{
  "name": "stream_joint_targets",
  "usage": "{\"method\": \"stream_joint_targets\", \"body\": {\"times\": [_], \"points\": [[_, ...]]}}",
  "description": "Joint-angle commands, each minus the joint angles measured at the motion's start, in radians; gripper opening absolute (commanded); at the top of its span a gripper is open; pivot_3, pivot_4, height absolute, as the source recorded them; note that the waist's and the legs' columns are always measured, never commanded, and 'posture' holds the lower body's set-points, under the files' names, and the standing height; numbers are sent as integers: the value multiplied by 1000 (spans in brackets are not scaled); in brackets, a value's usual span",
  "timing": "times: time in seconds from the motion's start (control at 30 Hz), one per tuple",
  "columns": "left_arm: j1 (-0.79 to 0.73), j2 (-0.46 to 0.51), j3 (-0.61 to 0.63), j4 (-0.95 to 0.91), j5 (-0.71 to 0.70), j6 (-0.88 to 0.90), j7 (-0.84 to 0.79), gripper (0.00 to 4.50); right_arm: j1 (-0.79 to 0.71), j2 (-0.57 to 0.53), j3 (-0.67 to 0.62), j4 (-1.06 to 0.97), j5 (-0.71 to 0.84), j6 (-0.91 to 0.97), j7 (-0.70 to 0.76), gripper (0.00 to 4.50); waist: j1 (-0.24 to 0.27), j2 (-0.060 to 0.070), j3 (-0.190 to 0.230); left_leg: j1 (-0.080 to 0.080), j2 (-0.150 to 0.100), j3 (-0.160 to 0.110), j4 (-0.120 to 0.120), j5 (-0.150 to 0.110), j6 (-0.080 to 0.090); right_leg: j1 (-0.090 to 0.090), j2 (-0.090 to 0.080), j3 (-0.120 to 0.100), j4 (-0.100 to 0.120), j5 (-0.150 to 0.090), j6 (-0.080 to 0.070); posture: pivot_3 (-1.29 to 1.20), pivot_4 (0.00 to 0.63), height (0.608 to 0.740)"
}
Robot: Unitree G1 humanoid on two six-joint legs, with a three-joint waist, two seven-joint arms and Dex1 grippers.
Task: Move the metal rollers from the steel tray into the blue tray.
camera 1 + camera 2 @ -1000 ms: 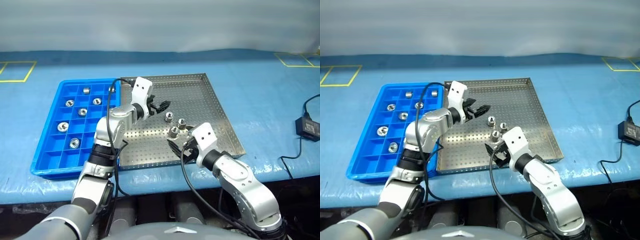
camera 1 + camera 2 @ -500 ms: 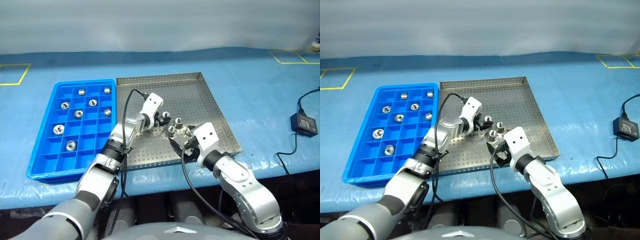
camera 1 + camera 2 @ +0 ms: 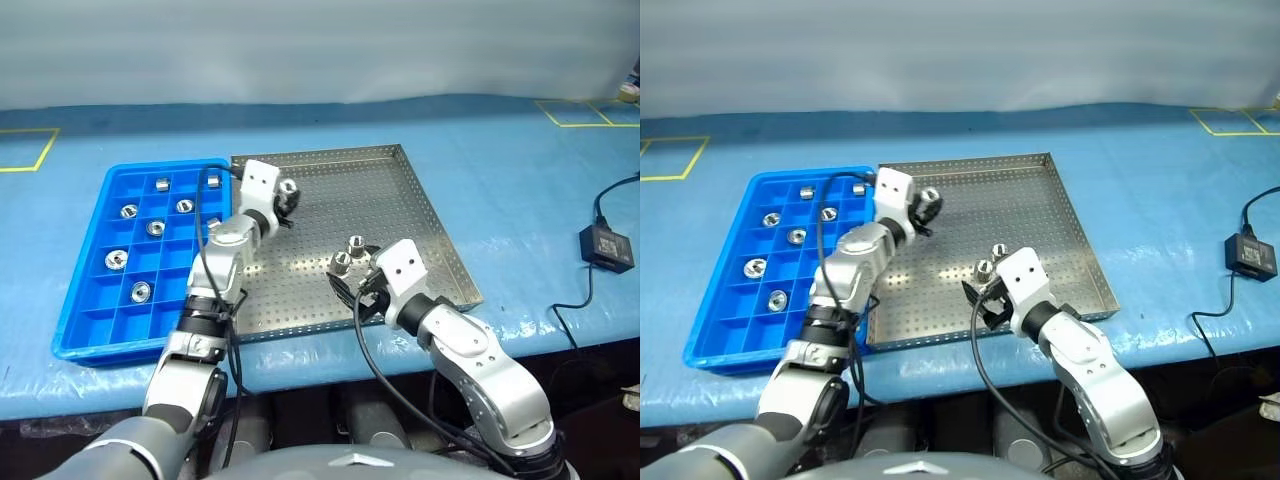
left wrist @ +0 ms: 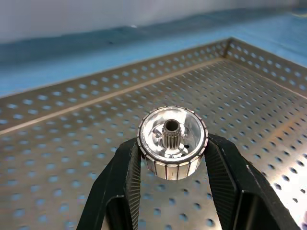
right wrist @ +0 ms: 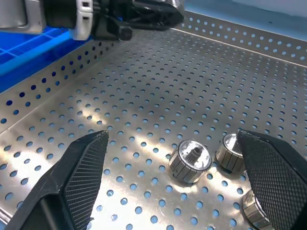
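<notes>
Above the steel tray (image 3: 420,215), my left gripper (image 4: 171,158) clamps a metal roller (image 4: 171,143).
Next, I judge: carry it to a free blue tray (image 3: 85,315) cell; right gripper (image 5: 172,163) gapes.

A long table covered in blue sheeting (image 3: 500,160) carries a bright blue gridded plastic tray (image 3: 80,345), a perforated silver steel tray (image 3: 400,190) beside it, and a small black adapter box (image 3: 607,248) at its right, with yellow tape squares (image 3: 25,150).

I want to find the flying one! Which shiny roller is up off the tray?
The roller pinched in the left gripper, held above the steel tray near its far left corner. The other rollers sit on the tray floor.
</notes>
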State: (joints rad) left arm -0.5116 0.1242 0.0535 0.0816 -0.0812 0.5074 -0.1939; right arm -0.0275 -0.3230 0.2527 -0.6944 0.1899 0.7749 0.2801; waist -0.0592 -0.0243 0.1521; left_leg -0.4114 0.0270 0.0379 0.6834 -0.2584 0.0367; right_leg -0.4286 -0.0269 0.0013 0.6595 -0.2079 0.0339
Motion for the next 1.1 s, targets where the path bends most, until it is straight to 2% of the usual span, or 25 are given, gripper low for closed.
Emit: {"method": "stream_joint_targets", "body": {"times": [0.03,0.27,0.43,0.73,0.97,1.1], "points": [[113,27,65,-265,28,71,89,1643,-82,10,38,36,12,-26,49,4500,6,0,0,0,0,0,0,0,0,0,0,0,0,0,0,15,150,740],[351,30,137,-658,68,280,202,1643,-251,51,152,199,17,-102,177,4500,73,-1,0,0,-1,-2,0,0,0,1,-2,-3,0,0,-1,156,150,740],[485,21,160,-832,117,372,261,1643,-301,83,206,267,18,-151,238,4500,111,-1,0,0,-1,-3,0,0,0,2,-2,-4,-1,0,-1,236,150,740],[655,-87,152,-969,186,441,356,1643,-318,101,249,312,11,-188,299,4500,157,-1,0,0,-1,-5,0,0,-1,2,-2,-6,-1,-4,-7,302,150,740],[726,-167,124,-987,232,467,405,1643,-319,100,244,318,4,-192,310,4500,162,-1,0,-1,-1,-5,0,0,-1,2,-3,-7,-1,-5,-6,299,150,740],[687,-164,105,-971,217,468,374,2995,-309,99,237,307,-3,-188,302,4500,162,0,0,-1,0,-6,0,0,-1,2,-3,-9,-1,-7,-6,276,150,740]]}}
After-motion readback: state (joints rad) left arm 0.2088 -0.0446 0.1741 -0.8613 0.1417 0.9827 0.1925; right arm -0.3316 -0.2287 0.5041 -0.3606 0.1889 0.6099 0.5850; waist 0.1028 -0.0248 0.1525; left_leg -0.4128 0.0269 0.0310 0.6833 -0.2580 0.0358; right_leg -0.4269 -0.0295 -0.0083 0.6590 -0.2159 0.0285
